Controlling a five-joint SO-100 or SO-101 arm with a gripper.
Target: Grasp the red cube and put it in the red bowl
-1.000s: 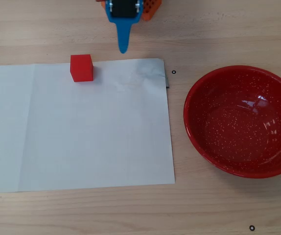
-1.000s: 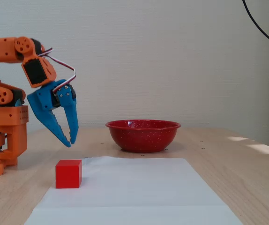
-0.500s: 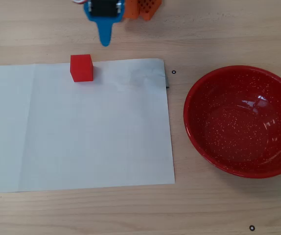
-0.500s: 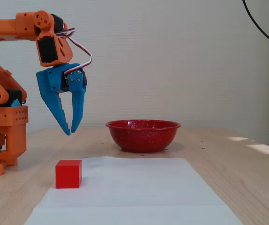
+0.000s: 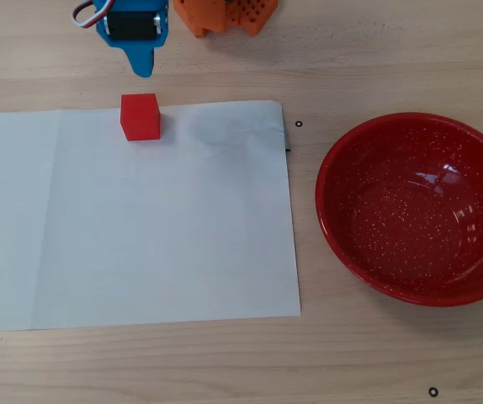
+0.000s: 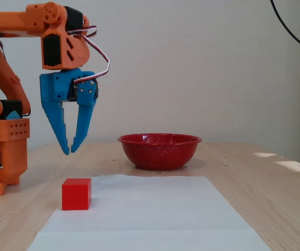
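One red cube [image 5: 140, 116] rests on the white paper sheet [image 5: 157, 236] near the sheet's far edge in the overhead view, well apart from the single red bowl [image 5: 368, 252], which stands empty on the bare wooden table [image 5: 225, 362] to the right of the sheet. The gripper [image 6: 70, 150] hangs above the table with its tips pointing downward, clear of the cube; the two blue fingers [image 6: 56, 123] converge almost to a point, with only a narrow slit between the tips, and they hold nothing. In the overhead view only part of the gripper enters from the top edge, so its exact offset from the cube is hard to judge there, but it appears just beyond the cube's far face. The cube looks rigid, light and matte, so it should not deform and should offer fair friction. Recommended hold: open the jaws wider than the cube, descend, and close on two opposite flat side faces at mid-height, squarely rather than across corners. The bowl looks glossy and hard; a light cube may bounce if released high.
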